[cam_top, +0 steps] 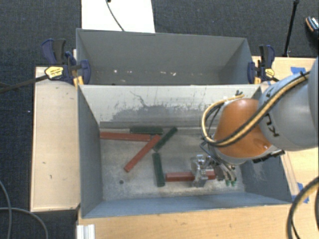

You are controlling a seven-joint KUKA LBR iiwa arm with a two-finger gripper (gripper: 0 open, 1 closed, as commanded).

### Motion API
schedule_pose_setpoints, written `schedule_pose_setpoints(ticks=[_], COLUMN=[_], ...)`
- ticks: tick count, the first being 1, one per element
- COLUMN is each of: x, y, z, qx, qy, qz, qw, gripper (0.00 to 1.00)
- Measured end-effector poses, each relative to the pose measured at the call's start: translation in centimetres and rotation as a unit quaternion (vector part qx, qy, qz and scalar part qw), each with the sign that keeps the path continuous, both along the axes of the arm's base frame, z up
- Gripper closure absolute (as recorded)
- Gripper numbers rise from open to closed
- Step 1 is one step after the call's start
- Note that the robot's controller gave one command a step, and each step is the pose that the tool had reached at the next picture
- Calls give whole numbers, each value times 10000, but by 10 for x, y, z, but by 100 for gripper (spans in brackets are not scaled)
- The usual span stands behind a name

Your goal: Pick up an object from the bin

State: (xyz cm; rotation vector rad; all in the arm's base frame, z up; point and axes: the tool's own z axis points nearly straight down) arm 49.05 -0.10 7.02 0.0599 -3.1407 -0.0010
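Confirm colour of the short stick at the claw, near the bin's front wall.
Red: the short flat red stick lies at the claw; clearest in the camera view.

1. A long red stick (pixel 122 135) lies level across the view, left of the middle.
2. A dark green stick (pixel 146 130) lies just behind it, parallel and close against its right half.
3. A slanted green stick (pixel 166 137) has its upper end to the right and its lower end at the long red stick's right end.
4. A shorter red stick (pixel 141 156) slants down to the left from that same meeting point.
5. A third green stick (pixel 158 170) lies nearly upright in the view, just below that point.
6. Dark carpet (pixel 199 9) covers the ground around.
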Motion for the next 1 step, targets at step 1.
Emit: schedule_pose_setpoints(ticks=[1], x=[16], y=[20], z=[180], qx=[-1], qy=[-58], qz=[250], qw=[9997], gripper=[100])
